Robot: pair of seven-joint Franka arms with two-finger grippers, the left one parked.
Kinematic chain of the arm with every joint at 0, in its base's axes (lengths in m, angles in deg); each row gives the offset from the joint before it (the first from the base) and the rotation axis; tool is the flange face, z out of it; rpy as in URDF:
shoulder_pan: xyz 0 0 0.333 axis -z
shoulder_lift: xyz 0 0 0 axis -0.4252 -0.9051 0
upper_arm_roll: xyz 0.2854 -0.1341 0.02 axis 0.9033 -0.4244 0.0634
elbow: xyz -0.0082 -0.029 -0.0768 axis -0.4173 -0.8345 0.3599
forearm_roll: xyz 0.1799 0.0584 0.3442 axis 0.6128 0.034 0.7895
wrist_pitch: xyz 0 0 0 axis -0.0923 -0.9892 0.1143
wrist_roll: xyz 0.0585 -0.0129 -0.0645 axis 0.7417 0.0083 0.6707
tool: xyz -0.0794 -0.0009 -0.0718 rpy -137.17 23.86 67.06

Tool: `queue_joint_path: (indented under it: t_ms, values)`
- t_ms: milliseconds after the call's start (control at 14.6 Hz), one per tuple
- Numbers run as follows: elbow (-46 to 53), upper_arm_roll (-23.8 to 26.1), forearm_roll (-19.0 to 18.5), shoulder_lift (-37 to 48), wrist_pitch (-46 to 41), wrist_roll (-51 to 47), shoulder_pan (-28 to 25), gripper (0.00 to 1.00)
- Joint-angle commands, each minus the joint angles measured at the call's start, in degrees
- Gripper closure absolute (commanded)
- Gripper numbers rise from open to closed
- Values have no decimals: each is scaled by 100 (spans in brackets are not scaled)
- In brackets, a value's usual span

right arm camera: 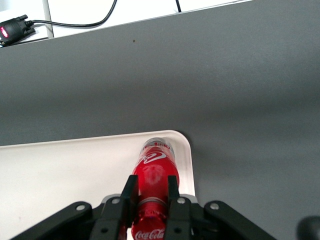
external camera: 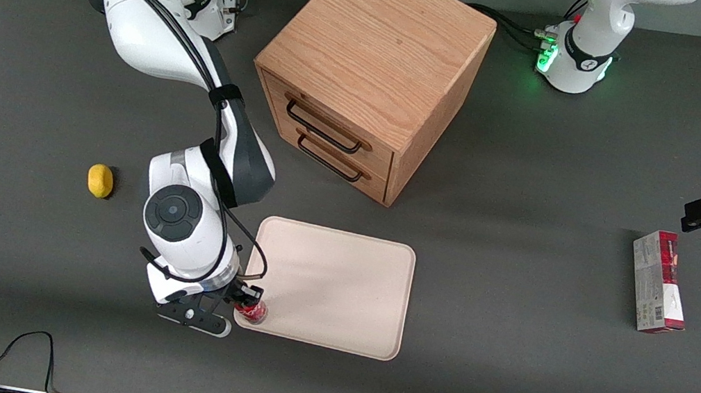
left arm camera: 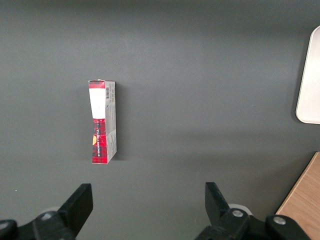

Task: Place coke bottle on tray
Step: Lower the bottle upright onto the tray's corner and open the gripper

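The pincer (external camera: 242,302) hides the coke bottle (external camera: 253,311) (partly).

surface: dark grey matte tabletop (external camera: 507,362), spreading all round the gripper (external camera: 245,303) | furniture: oak two-drawer wooden cabinet (external camera: 373,52) with dark wire handles, farther from the front camera than the jaws | loose black cable loop (external camera: 27,349) nearer the camera than the jaws | light: soft, even, faint shadows

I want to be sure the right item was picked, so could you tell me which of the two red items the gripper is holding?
The coke bottle, clamped in the gripper over the tray corner. The red-and-grey carton lies untouched toward the parked arm's end.
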Motion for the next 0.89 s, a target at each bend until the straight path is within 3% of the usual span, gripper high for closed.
queue_joint_path:
  t_ms: [0,68,820]
  values:
    - [253,-2,-127,-95,-25,-217,-95,66]
    - [227,-2,-144,-95,-25,-296,-122,1]
    - [201,-11,-145,-87,-148,-455,-157,0]
